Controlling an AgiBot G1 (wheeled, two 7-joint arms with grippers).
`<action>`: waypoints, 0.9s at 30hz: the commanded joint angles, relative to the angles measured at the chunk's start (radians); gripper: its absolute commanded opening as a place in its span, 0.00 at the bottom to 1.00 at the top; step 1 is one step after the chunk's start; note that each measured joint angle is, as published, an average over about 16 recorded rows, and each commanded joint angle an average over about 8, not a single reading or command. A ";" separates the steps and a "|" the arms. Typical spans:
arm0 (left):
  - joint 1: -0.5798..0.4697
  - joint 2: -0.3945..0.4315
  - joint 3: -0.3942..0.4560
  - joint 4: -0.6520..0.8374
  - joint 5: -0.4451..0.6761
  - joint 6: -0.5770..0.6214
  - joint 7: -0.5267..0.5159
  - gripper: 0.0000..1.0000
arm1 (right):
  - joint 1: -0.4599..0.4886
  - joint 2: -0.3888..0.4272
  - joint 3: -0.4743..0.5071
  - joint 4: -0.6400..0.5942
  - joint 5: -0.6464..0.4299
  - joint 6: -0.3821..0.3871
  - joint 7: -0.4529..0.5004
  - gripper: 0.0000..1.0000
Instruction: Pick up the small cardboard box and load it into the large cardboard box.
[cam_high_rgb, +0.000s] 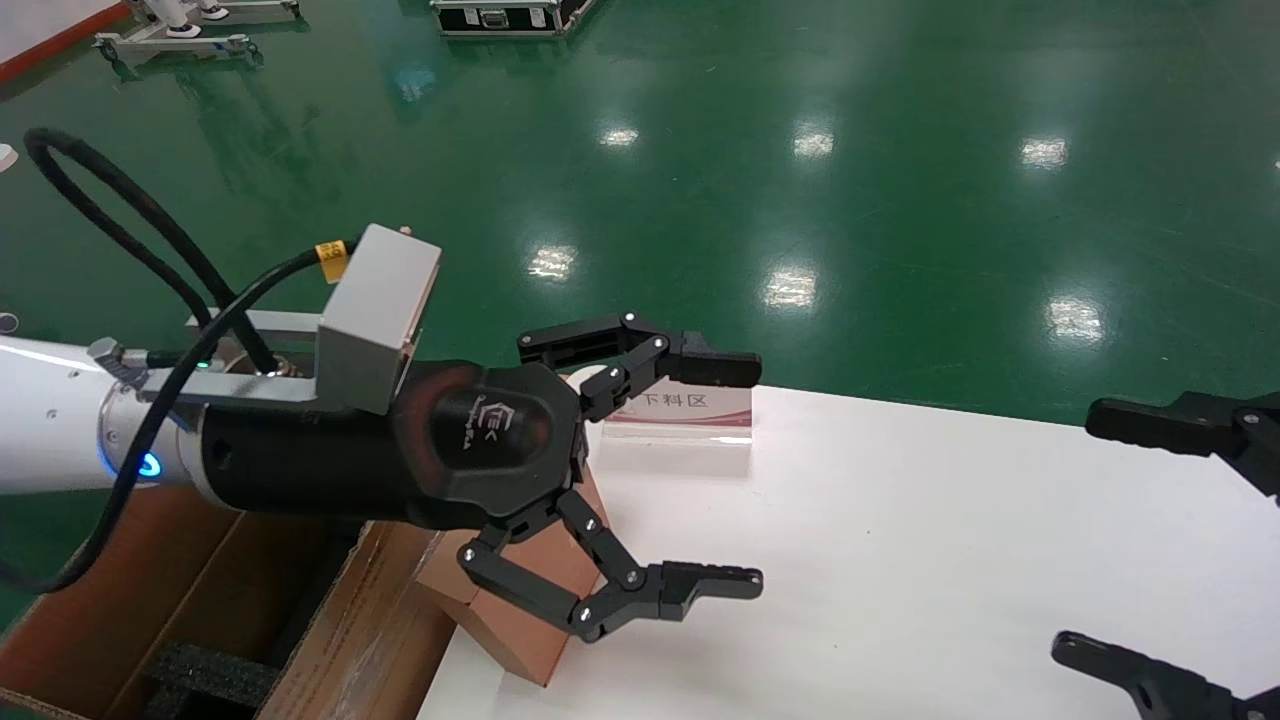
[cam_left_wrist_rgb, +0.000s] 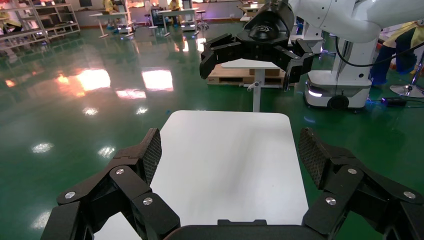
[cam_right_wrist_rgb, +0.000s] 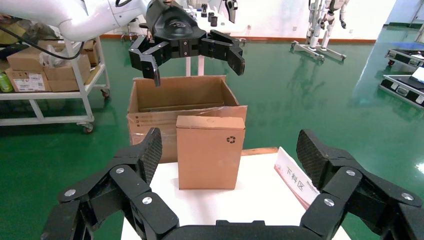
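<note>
The small cardboard box stands upright on the white table, its recycling symbol facing my right gripper. In the head view the small cardboard box is partly hidden behind my left gripper. That gripper hangs open and empty above the box, pointing across the table. The large cardboard box stands open on the floor just beyond the table's left end, with black foam inside. My right gripper is open at the table's right side, facing the small box from a distance, with nothing between its fingers.
A slanted sign reading 下料区 stands on the table's far edge near the small box. Green floor surrounds the table. A trolley with cartons stands beyond the large box.
</note>
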 joint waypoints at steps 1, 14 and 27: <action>0.000 0.000 0.000 0.000 0.000 0.000 0.000 1.00 | 0.000 0.000 0.000 0.000 0.000 0.000 0.000 1.00; 0.005 -0.002 0.006 0.010 0.009 -0.013 -0.015 1.00 | 0.000 0.000 0.000 0.000 0.000 0.000 0.000 1.00; -0.028 -0.059 0.067 -0.022 0.149 -0.094 -0.178 1.00 | 0.001 0.000 -0.001 -0.001 0.001 0.000 -0.001 1.00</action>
